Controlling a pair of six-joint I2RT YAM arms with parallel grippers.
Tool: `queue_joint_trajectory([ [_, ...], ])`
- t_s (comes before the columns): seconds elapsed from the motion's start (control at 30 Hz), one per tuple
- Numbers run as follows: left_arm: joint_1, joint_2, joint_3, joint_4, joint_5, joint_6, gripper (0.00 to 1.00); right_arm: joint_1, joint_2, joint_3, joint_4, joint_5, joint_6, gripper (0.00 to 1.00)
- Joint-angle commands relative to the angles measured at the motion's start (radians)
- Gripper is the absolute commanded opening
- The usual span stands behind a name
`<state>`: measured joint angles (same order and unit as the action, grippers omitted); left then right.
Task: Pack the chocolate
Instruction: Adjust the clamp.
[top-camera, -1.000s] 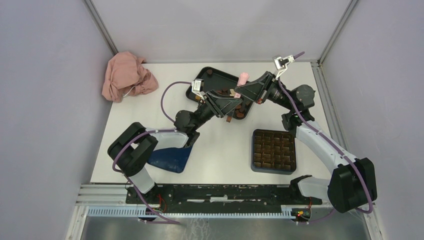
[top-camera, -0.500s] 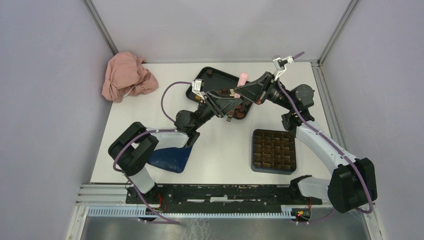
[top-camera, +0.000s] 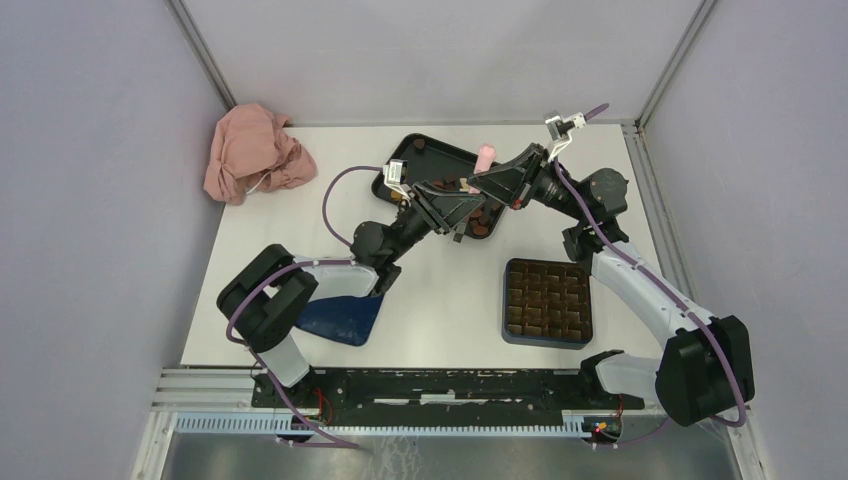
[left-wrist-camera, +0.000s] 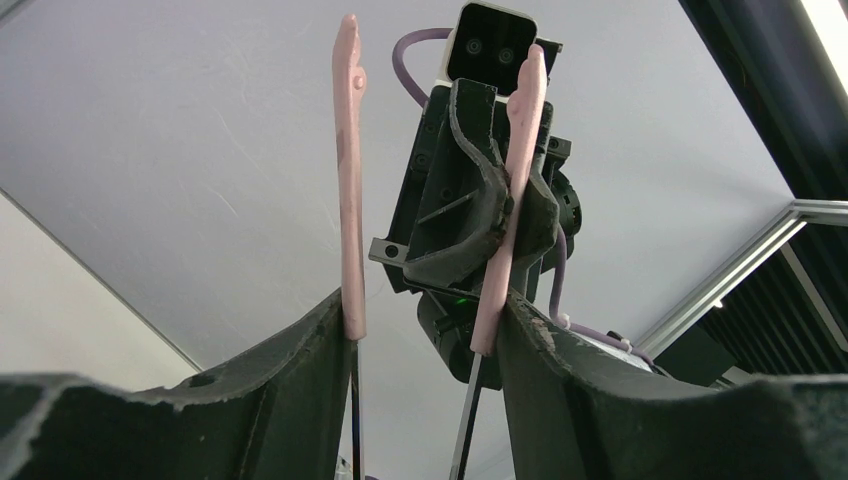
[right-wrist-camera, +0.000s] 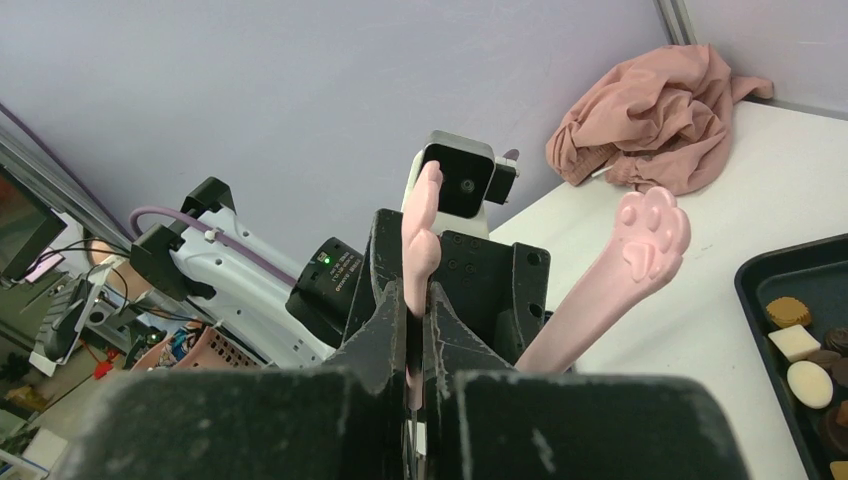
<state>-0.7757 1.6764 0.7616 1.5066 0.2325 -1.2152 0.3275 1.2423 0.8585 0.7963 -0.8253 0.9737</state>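
Our left tool (left-wrist-camera: 425, 312) stands fairly wide around the pink plastic tongs (left-wrist-camera: 348, 200), gripping them: both pink arms run up between its fingers, one lying against the inner face of each. The arms are spread apart, not pinched together. Our right tool (right-wrist-camera: 415, 300) faces it from the opposite side and is clamped tight on just one arm of the tongs. The other arm juts out beside it and ends in a paw-shaped tip. The two tools meet almost nose to nose above the surface (top-camera: 450, 290).

The chocolate (right-wrist-camera: 808, 383), small tan, cream-white and dark brown pieces, lies loose in a black rectangular tray (top-camera: 430, 150) directly beneath the two tools. In the right wrist view the pieces sit low and to the side of the paw tip, well apart from it.

Nearer the arm bases from the right tool sits a dark blue square box with a brown grid insert (top-camera: 547, 300). A dark blue flat lid (top-camera: 340, 318) lies beside the left arm's base. A crumpled pink cloth (top-camera: 255, 150) rests in the far corner, beyond the left tool.
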Motion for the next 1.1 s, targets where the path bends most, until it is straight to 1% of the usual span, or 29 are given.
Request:
queue_joint_trajectory([
  [0.0,-0.009,-0.034,-0.002,0.099,-0.027,0.016,0.57,0.0,-0.017,0.033,0.022,0.022,-0.036,0.01],
  [0.07,-0.008,-0.034,-0.005,0.101,-0.029,0.015,0.48,0.001,-0.017,0.033,0.022,0.018,-0.045,0.01],
  [0.13,-0.006,-0.032,-0.008,0.108,-0.03,0.011,0.46,0.001,-0.018,0.034,0.016,0.014,-0.058,0.04],
  [0.17,-0.006,-0.029,-0.01,0.114,-0.031,0.005,0.46,0.001,-0.018,0.038,0.011,0.011,-0.068,0.08],
  [0.3,0.005,-0.022,-0.02,0.151,-0.035,-0.03,0.46,-0.006,-0.022,0.047,0.007,-0.015,-0.093,0.33],
  [0.37,0.018,-0.022,-0.026,0.159,-0.032,-0.051,0.46,-0.015,-0.026,0.054,0.01,-0.036,-0.106,0.42],
  [0.47,0.044,-0.032,-0.044,0.159,-0.019,-0.074,0.46,-0.043,-0.04,0.061,0.016,-0.087,-0.139,0.53],
  [0.57,0.088,-0.051,-0.066,0.134,0.007,-0.106,0.47,-0.07,-0.063,0.062,-0.017,-0.147,-0.2,0.58],
  [0.67,0.15,-0.075,-0.076,0.037,0.073,-0.143,0.47,-0.102,-0.098,0.071,-0.136,-0.202,-0.313,0.59],
  [0.73,0.21,-0.095,-0.056,-0.109,0.163,-0.159,0.46,-0.133,-0.123,0.096,-0.274,-0.221,-0.434,0.59],
  [0.77,0.241,-0.108,-0.038,-0.243,0.21,-0.154,0.46,-0.149,-0.132,0.114,-0.362,-0.22,-0.521,0.59],
  [0.8,0.269,-0.121,-0.02,-0.353,0.255,-0.131,0.46,-0.166,-0.137,0.141,-0.494,-0.212,-0.61,0.59],
  [0.83,0.295,-0.134,0.01,-0.498,0.299,-0.094,0.46,-0.183,-0.135,0.175,-0.639,-0.198,-0.722,0.59],
  [0.9,0.334,-0.16,0.108,-0.861,0.365,0.065,0.47,-0.21,-0.121,0.238,-0.886,-0.164,-0.92,0.59],
  [0.97,0.358,-0.157,0.243,-1.236,0.379,0.267,0.48,-0.238,-0.098,0.289,-1.074,-0.135,-1.08,0.59],
  [1.0,0.37,-0.143,0.311,-1.391,0.378,0.377,0.48,-0.25,-0.088,0.308,-1.151,-0.118,-1.144,0.59],
  [1.07,0.39,-0.105,0.419,-1.613,0.397,0.487,0.49,-0.277,-0.072,0.332,-1.264,-0.091,-1.238,0.59],
])
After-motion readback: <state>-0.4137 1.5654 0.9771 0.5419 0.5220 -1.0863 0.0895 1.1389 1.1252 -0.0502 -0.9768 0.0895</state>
